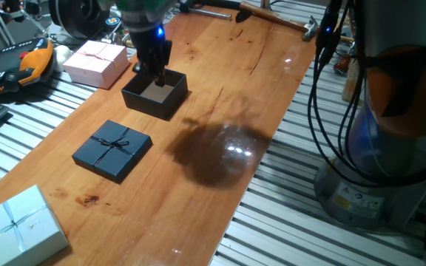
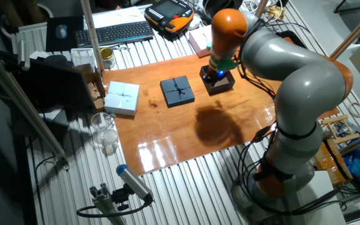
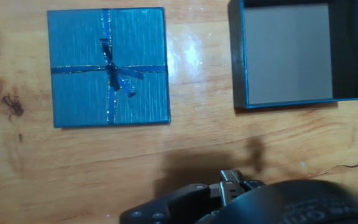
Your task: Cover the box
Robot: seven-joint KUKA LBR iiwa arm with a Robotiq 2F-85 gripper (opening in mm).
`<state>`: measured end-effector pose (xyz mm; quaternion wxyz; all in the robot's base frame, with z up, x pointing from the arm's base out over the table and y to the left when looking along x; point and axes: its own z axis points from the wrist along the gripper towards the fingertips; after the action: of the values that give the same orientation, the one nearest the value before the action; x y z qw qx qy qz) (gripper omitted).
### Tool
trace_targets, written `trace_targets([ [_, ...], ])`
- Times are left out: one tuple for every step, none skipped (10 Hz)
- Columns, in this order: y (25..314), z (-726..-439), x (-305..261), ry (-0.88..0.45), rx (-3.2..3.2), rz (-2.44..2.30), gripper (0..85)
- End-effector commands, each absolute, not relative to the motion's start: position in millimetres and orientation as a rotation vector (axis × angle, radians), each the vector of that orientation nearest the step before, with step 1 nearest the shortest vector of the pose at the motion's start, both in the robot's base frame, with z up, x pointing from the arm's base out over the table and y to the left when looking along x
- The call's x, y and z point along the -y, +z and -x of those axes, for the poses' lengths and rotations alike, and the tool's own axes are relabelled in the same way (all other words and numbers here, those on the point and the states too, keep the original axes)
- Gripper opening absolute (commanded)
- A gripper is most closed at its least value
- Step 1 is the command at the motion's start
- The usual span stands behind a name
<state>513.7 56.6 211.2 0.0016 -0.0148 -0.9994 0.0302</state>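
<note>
The box (image 1: 148, 103) is small, black and open-topped with a brown floor, and stands on the wooden table towards the back. In the hand view the box (image 3: 288, 53) sits at the upper right. My gripper (image 1: 158, 78) hangs just over the box's opening, its dark fingers pointing down and holding nothing; they are fully shut. A flat dark square lid with a ribbon bow (image 1: 113, 150) lies on the table left of and nearer than the box, and the lid (image 3: 109, 66) is at the upper left in the hand view. The fingers appear at the bottom there.
A pink ribboned box (image 1: 95, 63) stands behind and left of the black box. A pale blue ribboned box (image 1: 17, 225) sits at the table's near left corner. The table edge (image 1: 261, 170) runs along the right, with the arm's base (image 1: 379, 170) beyond. Tools lie at the far end.
</note>
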Motion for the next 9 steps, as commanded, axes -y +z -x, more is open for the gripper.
trace_targets([
  [207, -514, -59, 0.092, 3.141, 0.031, 0.0],
  [203, -515, -62, 0.07, 3.14, 0.031, 0.0],
  [202, -517, -69, 0.036, 3.14, 0.052, 0.0],
  [202, -520, -80, 0.043, 3.138, 0.079, 0.0],
  [200, -521, -93, 0.058, 3.147, 0.115, 0.0],
  [198, -522, -100, 0.05, 3.148, 0.137, 0.0],
  [195, -523, -103, 0.062, 3.153, 0.134, 0.0],
  [191, -524, -106, 0.045, 3.159, 0.125, 0.0],
  [188, -525, -109, 0.052, 3.168, 0.115, 0.0],
])
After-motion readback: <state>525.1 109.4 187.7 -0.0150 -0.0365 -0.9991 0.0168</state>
